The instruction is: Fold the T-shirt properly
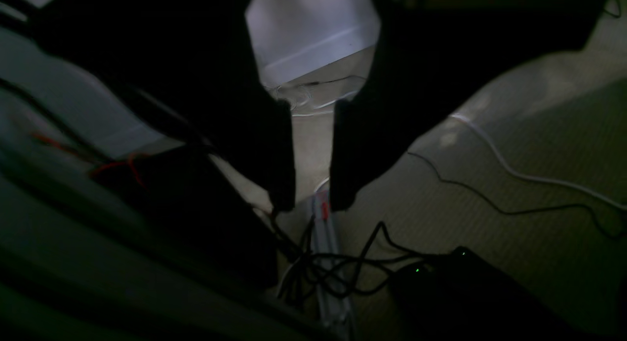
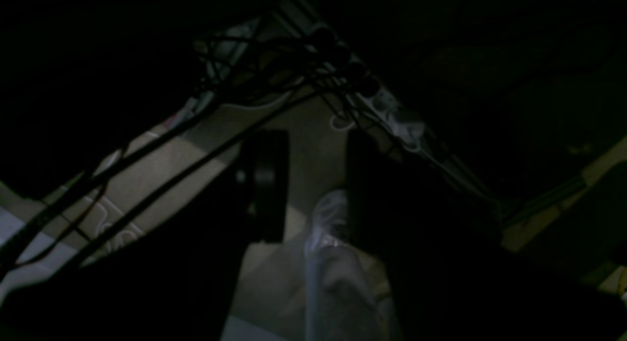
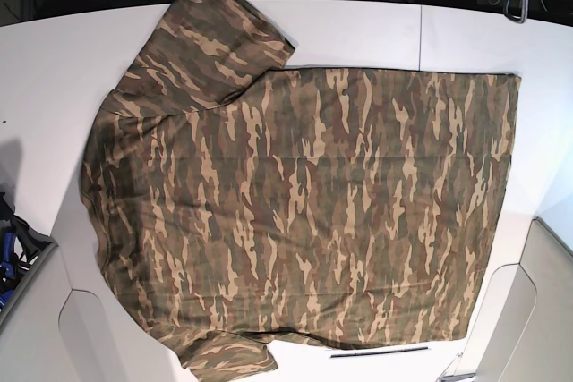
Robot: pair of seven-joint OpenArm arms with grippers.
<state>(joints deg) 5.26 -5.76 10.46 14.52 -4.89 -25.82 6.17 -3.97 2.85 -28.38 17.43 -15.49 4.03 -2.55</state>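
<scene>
The T-shirt [image 3: 304,194], camouflage in olive, brown and tan, lies spread flat on the white table [image 3: 358,29] in the base view. Its hem is to the right and both sleeves are to the left, one [image 3: 219,33] at the top, the other [image 3: 224,355] at the bottom. Part of each arm shows at the top edge of the base view. In the dim left wrist view my left gripper [image 1: 313,204] hangs over the floor, jaws apart, nothing between them. My right gripper [image 2: 317,135] is likewise open over the floor. No shirt appears in either wrist view.
Tangled black cables [image 1: 338,267], a white cable [image 1: 514,172] and a black box with green lights [image 1: 455,277] lie on the floor under the left gripper. A power strip [image 2: 392,110], a person's shoe and a trouser leg show under the right one. A thin dark strip [image 3: 379,352] rests near the table's bottom edge.
</scene>
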